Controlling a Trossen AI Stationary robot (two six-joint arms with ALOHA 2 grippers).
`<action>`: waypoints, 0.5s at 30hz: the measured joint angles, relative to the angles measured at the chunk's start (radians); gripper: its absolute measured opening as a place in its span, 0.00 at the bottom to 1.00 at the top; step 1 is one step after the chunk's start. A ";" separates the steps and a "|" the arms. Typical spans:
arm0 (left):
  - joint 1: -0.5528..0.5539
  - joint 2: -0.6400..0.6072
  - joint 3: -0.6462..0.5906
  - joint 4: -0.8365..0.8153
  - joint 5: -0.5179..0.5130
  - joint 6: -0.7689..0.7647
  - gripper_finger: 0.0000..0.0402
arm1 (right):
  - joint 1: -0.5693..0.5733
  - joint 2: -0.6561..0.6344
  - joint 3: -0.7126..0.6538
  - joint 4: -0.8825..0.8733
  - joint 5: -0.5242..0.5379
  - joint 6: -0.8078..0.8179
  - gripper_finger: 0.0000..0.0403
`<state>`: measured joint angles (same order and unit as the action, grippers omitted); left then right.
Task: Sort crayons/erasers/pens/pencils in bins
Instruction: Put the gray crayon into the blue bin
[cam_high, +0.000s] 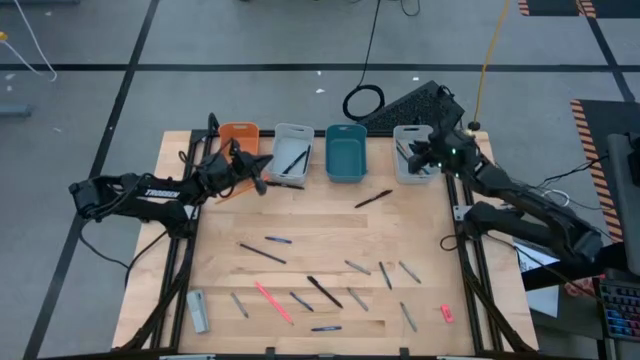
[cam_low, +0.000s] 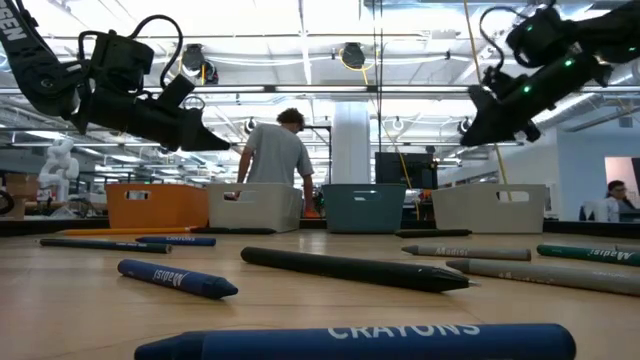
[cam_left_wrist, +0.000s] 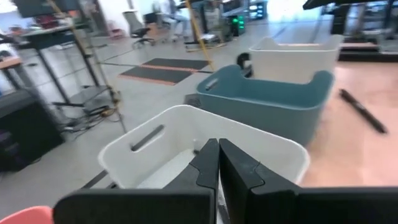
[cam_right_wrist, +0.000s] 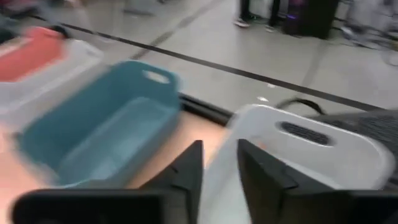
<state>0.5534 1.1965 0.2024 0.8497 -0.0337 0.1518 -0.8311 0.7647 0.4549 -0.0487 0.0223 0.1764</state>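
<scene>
Lying nearest the low camera, a blue crayon (cam_low: 360, 340) is resting on the wooden table (cam_high: 320, 225), with more sticks scattered behind it. Four bins are standing in a row along the far edge: the orange bin (cam_high: 240, 135), a white bin (cam_high: 291, 152) holding dark sticks, the teal bin (cam_high: 346, 152) and a second white bin (cam_high: 412, 152). The left gripper (cam_high: 258, 178) is hovering near the front of the first white bin, its fingers pressed together with something thin between them. The right gripper (cam_high: 420, 152) is hanging above the second white bin, its fingers slightly apart and gripping nothing. A pink-red eraser (cam_high: 446, 313) is lying near the table's near right corner.
</scene>
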 joint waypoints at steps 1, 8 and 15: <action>-0.003 0.000 0.000 -0.002 0.018 -0.001 0.04 | 0.035 -0.021 -0.021 0.016 -0.001 0.010 0.15; -0.130 0.000 0.080 -0.247 0.080 0.008 0.01 | 0.281 -0.083 -0.221 0.274 0.004 0.063 0.02; -0.334 0.000 0.276 -0.724 -0.020 0.032 0.01 | 0.534 -0.069 -0.227 0.293 0.181 0.066 0.01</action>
<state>0.2193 1.1969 0.4784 0.1254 -0.0538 0.1842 -0.2976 0.6962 0.2278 0.2443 0.2030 0.2423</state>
